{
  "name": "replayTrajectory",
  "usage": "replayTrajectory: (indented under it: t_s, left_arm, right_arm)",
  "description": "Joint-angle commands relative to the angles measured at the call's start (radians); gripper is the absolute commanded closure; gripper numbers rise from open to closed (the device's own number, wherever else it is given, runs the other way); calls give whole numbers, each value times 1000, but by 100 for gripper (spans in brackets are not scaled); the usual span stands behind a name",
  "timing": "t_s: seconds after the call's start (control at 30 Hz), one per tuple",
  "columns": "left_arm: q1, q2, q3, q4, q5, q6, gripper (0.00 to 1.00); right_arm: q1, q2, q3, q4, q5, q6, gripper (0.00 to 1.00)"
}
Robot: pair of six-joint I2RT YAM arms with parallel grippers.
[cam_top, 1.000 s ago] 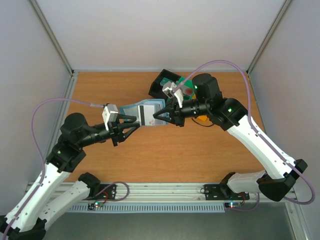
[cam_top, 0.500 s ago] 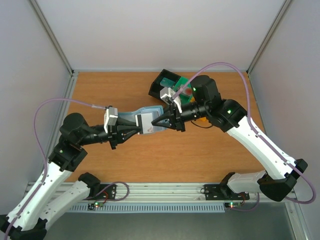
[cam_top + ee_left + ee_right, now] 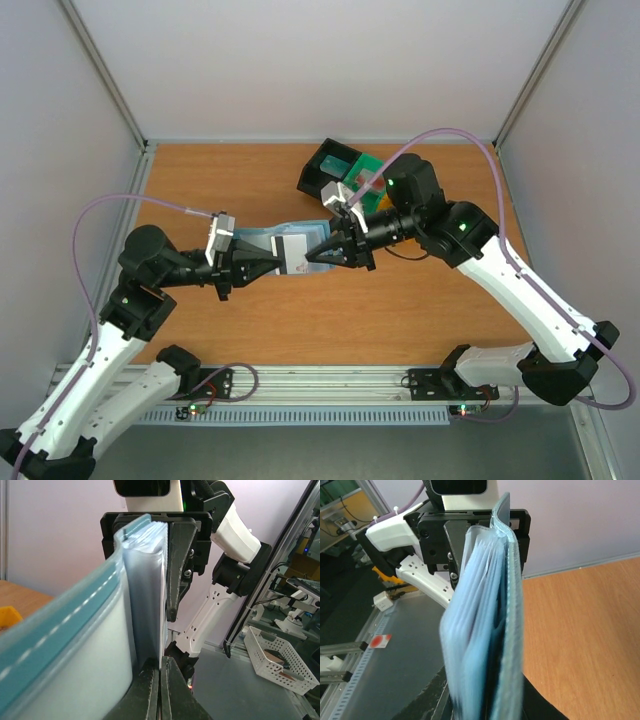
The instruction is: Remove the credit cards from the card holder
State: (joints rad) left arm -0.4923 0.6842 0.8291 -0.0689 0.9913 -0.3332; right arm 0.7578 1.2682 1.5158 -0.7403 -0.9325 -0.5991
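The light blue card holder (image 3: 288,242) hangs in the air between my two grippers above the table's middle. A pale card (image 3: 292,254) with a dark stripe shows on its inner side; no other credit cards can be made out. My left gripper (image 3: 281,265) is shut on a thin inner leaf of the holder, seen edge-on in the left wrist view (image 3: 147,595), with its tips (image 3: 161,662) pressed together. My right gripper (image 3: 312,257) grips the opposite end. In the right wrist view the holder (image 3: 492,630) stands edge-on and blurred between my right gripper's (image 3: 485,705) fingers.
A black bin (image 3: 322,172) and a green bin (image 3: 366,166) stand at the back of the wooden table (image 3: 220,190), partly behind the right arm. An orange bin (image 3: 402,240) peeks out under that arm. Grey walls close in the left, right and back.
Both grippers have moved together with the holder toward the near side. The holder now hangs lower in the view.
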Motion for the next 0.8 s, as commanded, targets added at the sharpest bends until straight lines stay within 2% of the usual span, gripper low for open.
replayTrajectory:
  t_s: [0.0,0.17,0.33,0.4,0.47,0.5,0.77]
  left_arm:
    - [11,-6,-7,78,-3,-27,100]
    - [18,-12,-10,73,-3,-19,100]
    - [20,-13,-8,74,3,-15,100]
    - [21,-13,-9,74,26,-12,99]
    - [21,-14,-13,77,80,-6,85]
    - [21,-16,-14,77,91,-7,83]
    - [21,-22,-18,43,81,16,90]
  right_arm:
    - [9,-37,2,-17,-11,-23,78]
    - [7,-56,-12,-24,18,-28,78]
    - [8,-49,-12,-23,19,-30,98]
    - [7,-52,-13,-22,22,-34,99]
    - [6,-52,-13,-22,23,-34,99]
    - [7,-52,-12,-23,23,-36,99]
    - [7,-49,-10,-25,23,-34,99]
